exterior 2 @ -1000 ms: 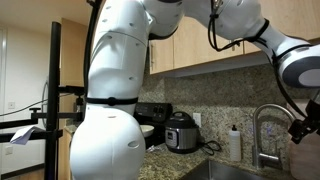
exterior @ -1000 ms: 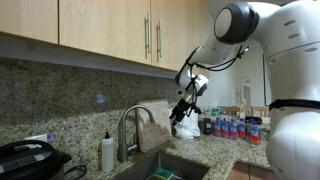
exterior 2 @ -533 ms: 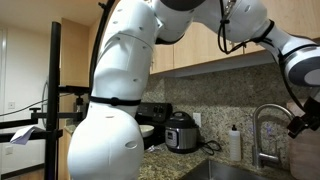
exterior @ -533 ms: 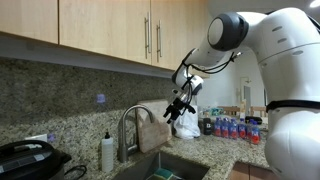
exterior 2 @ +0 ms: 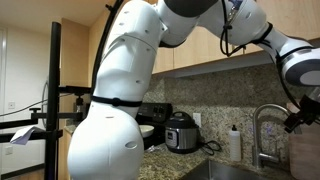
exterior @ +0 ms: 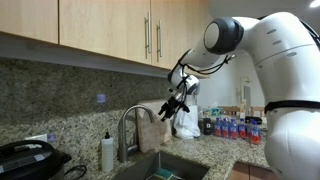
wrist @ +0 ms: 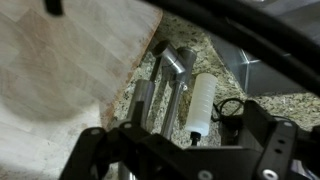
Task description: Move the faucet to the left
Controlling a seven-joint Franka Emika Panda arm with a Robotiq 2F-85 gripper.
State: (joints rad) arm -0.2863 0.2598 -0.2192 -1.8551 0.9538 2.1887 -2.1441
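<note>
The faucet (exterior: 129, 124) is a brushed-steel gooseneck tap behind the sink (exterior: 168, 166). It also shows in the other exterior view (exterior 2: 264, 128) and, from above, in the wrist view (wrist: 163, 82). My gripper (exterior: 169, 109) hangs in the air just beside the spout's arch, at about its height, without touching it. In an exterior view it (exterior 2: 296, 120) sits at the right edge. In the wrist view the gripper (wrist: 180, 152) is open and empty, with its fingers wide apart on either side of the faucet.
A white soap bottle (exterior: 107, 152) stands beside the faucet and shows in the wrist view (wrist: 201, 100). A wooden cutting board (exterior: 153, 133) leans behind the tap. A white bag (exterior: 187, 126), several small bottles (exterior: 231, 127), a black cooker (exterior 2: 183, 132) and cabinets (exterior: 120, 30) overhead are nearby.
My gripper has moved sideways and slightly up toward the faucet's arch. The faucet has not moved.
</note>
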